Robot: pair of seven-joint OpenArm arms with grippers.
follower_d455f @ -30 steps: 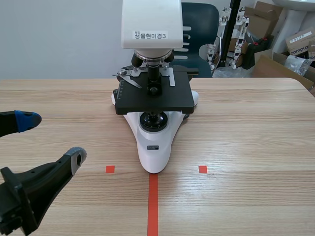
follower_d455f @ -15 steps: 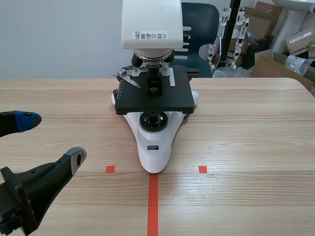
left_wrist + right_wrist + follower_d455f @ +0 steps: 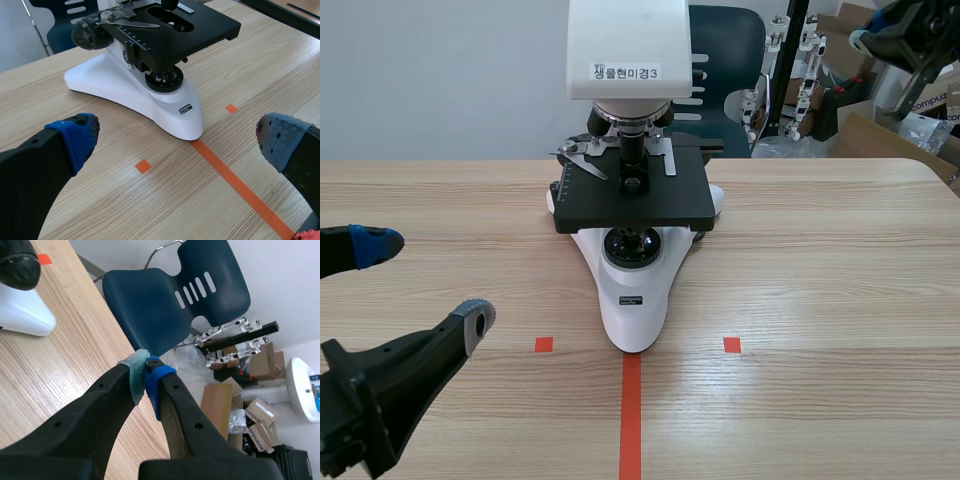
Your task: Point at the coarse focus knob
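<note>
Handling should be simple, I judge: the knob [image 3: 86, 34] is a stiff, ribbed black drum on a heavy microscope [image 3: 150, 95] that won't shift at a light touch. It could turn, though, and a turn would move the stage [image 3: 200, 25]. So I want no grasp, only a fingertip aimed at its round face from the side, stopping just short.

The knob sits low on the microscope's flank, behind the stage's edge, well ahead of my left gripper [image 3: 177, 140]. That gripper hovers well above the table [image 3: 840, 260], its fingers spread wide and holding nothing.

A matching black knob [image 3: 17, 265] shows on the other flank in the right wrist view. My right gripper [image 3: 147, 377] hangs high beyond the table's far corner, near the chair [image 3: 175, 295], with its pads pressed together on nothing. Closed like that it makes the neater pointer, though the left is nearer.
</note>
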